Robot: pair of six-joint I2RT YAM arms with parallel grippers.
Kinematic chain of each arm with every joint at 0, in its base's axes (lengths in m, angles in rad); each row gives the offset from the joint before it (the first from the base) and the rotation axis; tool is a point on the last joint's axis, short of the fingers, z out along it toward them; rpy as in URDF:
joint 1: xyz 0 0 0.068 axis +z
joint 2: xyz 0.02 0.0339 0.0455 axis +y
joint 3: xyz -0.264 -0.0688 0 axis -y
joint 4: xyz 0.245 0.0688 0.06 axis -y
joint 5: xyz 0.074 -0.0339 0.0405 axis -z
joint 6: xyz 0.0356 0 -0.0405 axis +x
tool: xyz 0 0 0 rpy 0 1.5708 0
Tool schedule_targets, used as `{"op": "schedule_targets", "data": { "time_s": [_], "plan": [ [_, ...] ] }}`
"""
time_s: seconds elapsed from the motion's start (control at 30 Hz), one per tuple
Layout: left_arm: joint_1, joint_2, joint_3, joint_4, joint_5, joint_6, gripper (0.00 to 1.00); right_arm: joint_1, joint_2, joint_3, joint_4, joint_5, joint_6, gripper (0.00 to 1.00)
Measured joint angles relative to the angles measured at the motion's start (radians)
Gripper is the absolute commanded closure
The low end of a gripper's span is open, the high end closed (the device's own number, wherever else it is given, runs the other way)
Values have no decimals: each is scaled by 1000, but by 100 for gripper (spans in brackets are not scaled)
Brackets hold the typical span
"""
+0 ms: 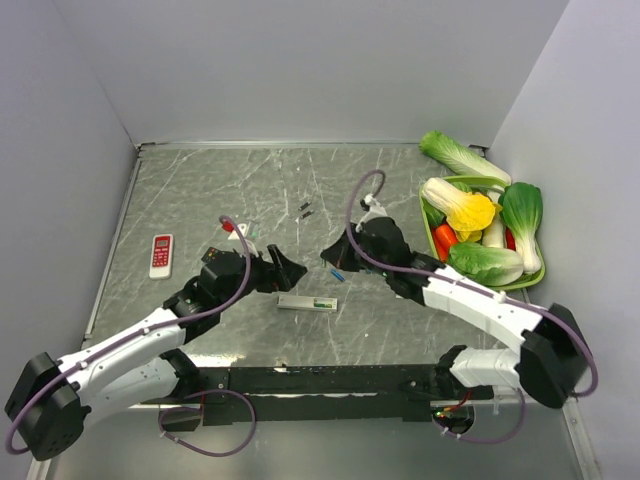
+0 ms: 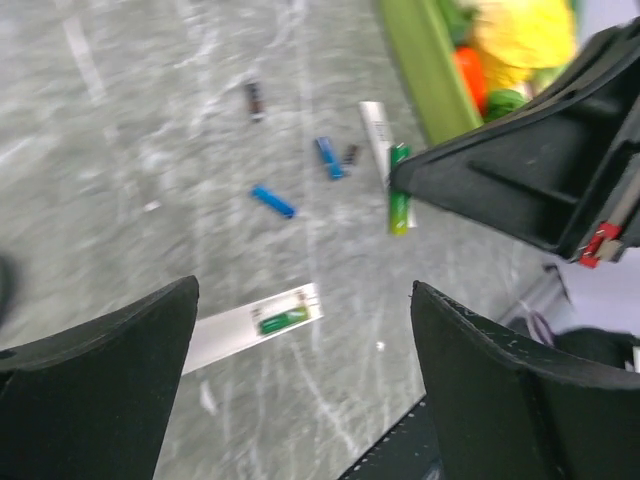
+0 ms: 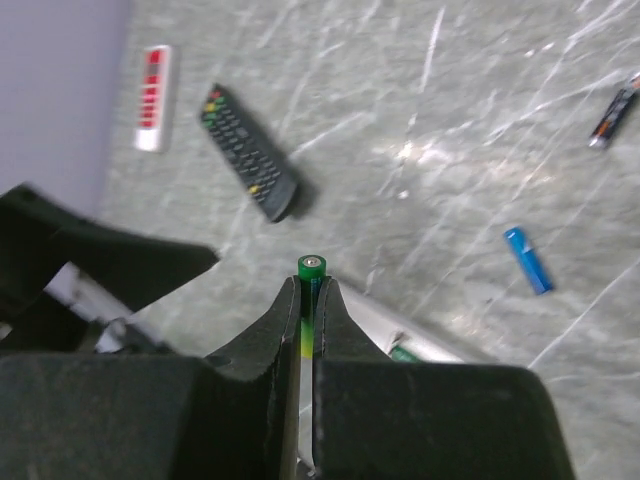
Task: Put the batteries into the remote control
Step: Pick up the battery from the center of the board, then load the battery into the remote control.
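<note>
Batteries (image 2: pixel 273 201) lie near the remote (image 2: pixel 240 325); right end effector (image 3: pixel 310 295) clamps a green battery (image 3: pixel 311 266), left end effector (image 2: pixel 305 290) gapes empty.

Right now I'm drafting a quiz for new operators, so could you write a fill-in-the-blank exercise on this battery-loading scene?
1. The right gripper is shut on a thin ___ cylindrical battery.
2. The open compartment of the long white remote control holds ___ green cell that can be seen.
3. The left gripper hangs ___, with nothing between its fingers.

Missing words: green; one; open.
</note>
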Motion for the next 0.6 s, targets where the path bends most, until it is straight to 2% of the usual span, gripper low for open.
{"op": "schedule_targets", "data": {
  "time_s": [0.27, 0.4, 0.53, 0.6],
  "plan": [
    [-36, 77, 11, 151, 96, 40, 21, 14, -148, -146, 120, -15, 112, 100],
    [-55, 134, 29, 198, 121, 49, 32, 17, -182, -164, 146, -14, 137, 100],
    [-72, 177, 36, 230, 137, 52, 37, 27, -189, -168, 173, -20, 148, 100],
    [-79, 193, 42, 235, 141, 53, 45, 34, -190, -172, 180, -22, 152, 100]
  ]
}}
